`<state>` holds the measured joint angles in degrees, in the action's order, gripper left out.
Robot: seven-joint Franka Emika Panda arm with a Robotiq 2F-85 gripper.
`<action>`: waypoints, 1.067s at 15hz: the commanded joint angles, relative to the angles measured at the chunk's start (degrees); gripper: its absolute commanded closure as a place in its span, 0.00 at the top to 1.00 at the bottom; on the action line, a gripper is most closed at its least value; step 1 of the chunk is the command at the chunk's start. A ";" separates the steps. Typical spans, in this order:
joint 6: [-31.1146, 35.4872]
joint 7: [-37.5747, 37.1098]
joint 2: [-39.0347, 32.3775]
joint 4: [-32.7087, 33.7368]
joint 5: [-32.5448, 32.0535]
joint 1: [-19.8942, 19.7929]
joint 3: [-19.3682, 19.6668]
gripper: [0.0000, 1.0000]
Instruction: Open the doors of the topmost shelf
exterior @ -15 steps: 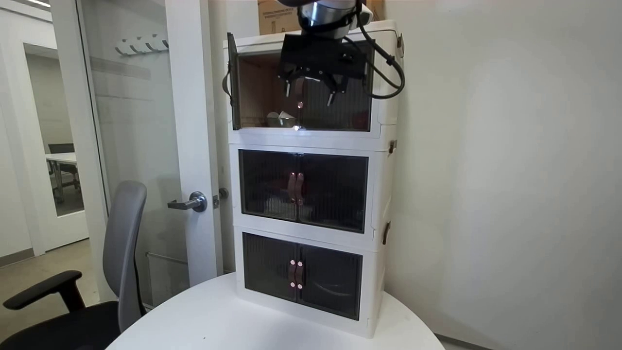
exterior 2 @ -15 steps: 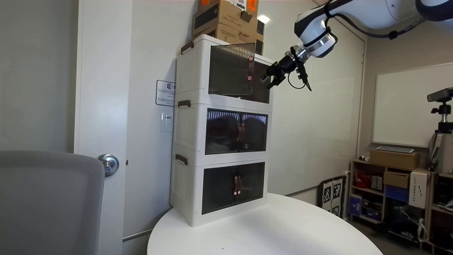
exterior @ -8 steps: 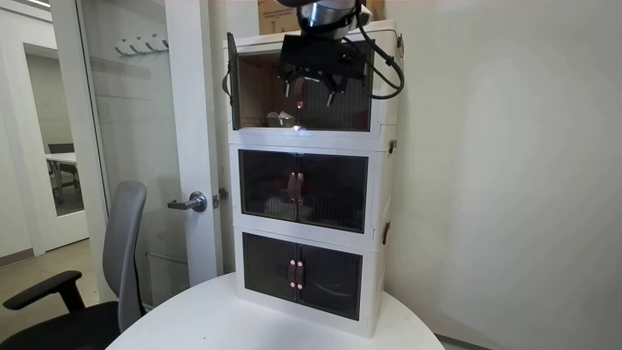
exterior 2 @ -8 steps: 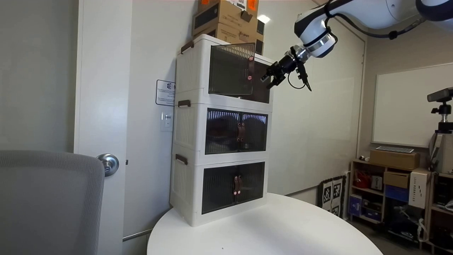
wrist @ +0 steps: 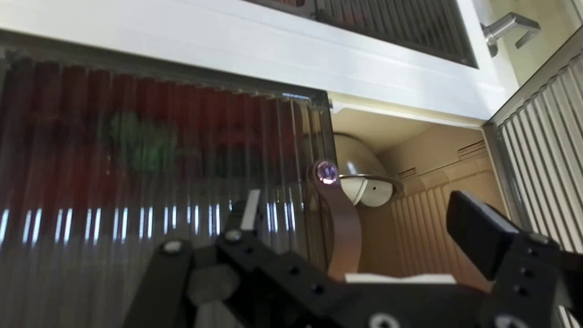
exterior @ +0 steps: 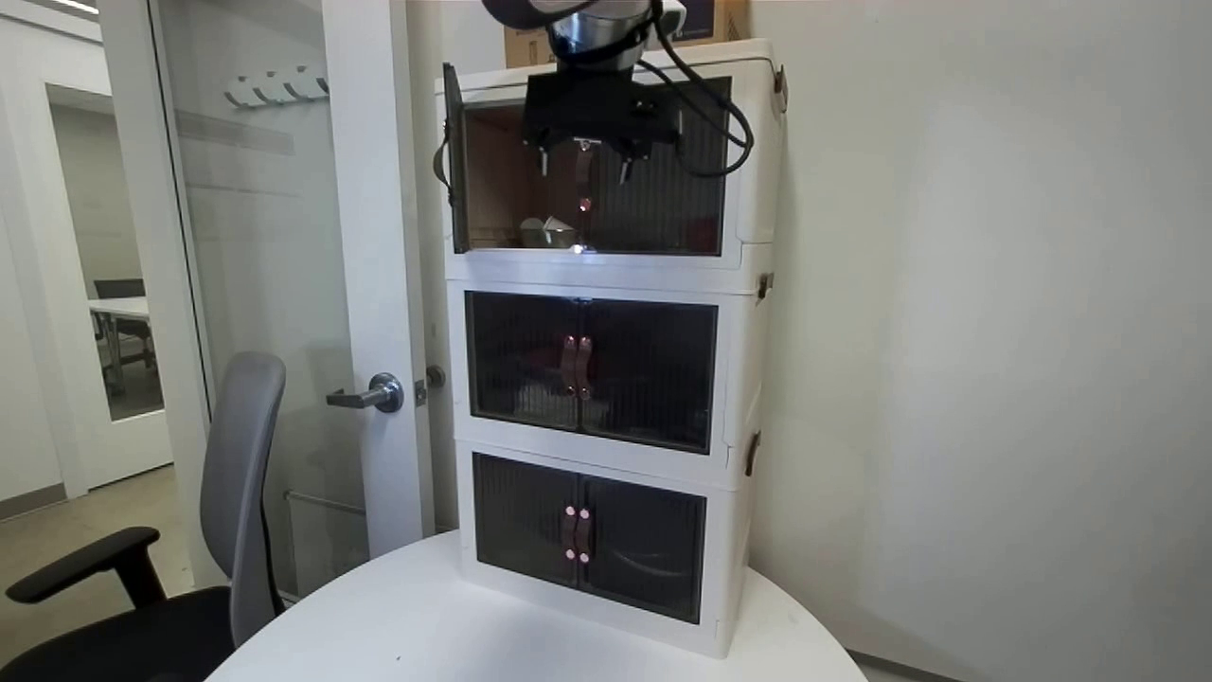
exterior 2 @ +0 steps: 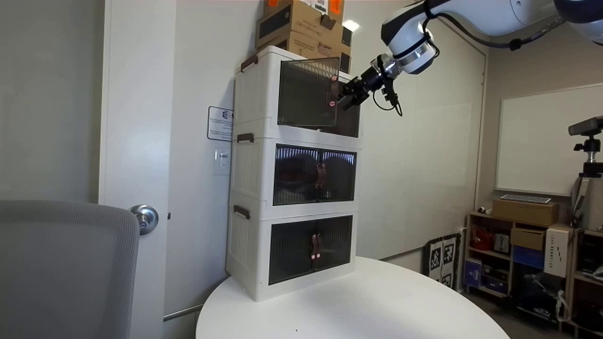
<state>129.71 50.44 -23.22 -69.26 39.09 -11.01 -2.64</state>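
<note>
The topmost shelf (exterior: 606, 267) (exterior 2: 256, 89) is the top tier of a cream-white tower. One smoky door (exterior: 456, 161) (exterior 2: 306, 94) stands swung open, and it shows at the right of the wrist view (wrist: 551, 127). The other door (exterior: 672, 213) (wrist: 159, 136) is shut. Its reddish-brown strap handle (exterior: 584, 175) (wrist: 345, 223) stands at its free edge. My gripper (exterior: 585, 167) (exterior 2: 344, 102) (wrist: 355, 214) is open in front of the shelf. In the wrist view its fingers stand on either side of that handle, with nothing held. How deep they reach is unclear.
A metal bowl (exterior: 559, 237) (wrist: 364, 157) with white pieces sits inside behind the opening. Two lower tiers have shut doors (exterior: 644, 379) (exterior: 644, 549). Cardboard boxes (exterior 2: 306, 28) stand on top. The tower stands on a round white table (exterior 2: 377, 301). An office chair (exterior: 241, 474) is beside it.
My gripper has moved closer to the shelf, leftward and slightly up in an exterior view, up to the shut door's handle. The doors have not moved.
</note>
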 commanded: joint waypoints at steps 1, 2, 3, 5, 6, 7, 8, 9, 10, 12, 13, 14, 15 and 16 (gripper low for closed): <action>5.03 2.71 0.45 -1.26 1.79 0.19 -0.85 1.00; 3.63 2.91 -0.06 -0.70 3.49 -0.62 -1.65 1.00; 3.11 3.05 -0.42 -0.64 5.05 -1.17 -2.17 1.00; 3.07 3.93 -0.94 -0.62 8.05 -1.95 -2.88 1.00; 3.31 4.64 -1.19 -0.44 9.28 -2.23 -3.22 1.00; 3.64 5.84 -1.41 -0.40 10.69 -2.63 -3.60 1.00; 4.51 7.33 -1.63 -0.37 11.98 -2.83 -3.95 1.00; 4.99 8.79 -1.67 -0.42 13.13 -3.07 -4.23 1.00; 5.44 10.17 -1.71 -0.42 14.64 -3.33 -4.59 1.00; 6.64 11.75 -1.71 -0.45 16.91 -3.41 -4.93 1.00; 6.90 11.90 -1.82 -0.35 18.04 -3.42 -5.15 1.00; 7.00 11.86 -1.84 -0.41 18.89 -3.32 -5.30 1.00; 6.85 11.45 -1.84 -0.46 19.77 -3.16 -5.49 1.00; 6.24 11.21 -1.84 -0.48 20.62 -3.12 -5.81 1.00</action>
<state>135.26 60.47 -24.73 -69.89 56.58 -13.90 -7.03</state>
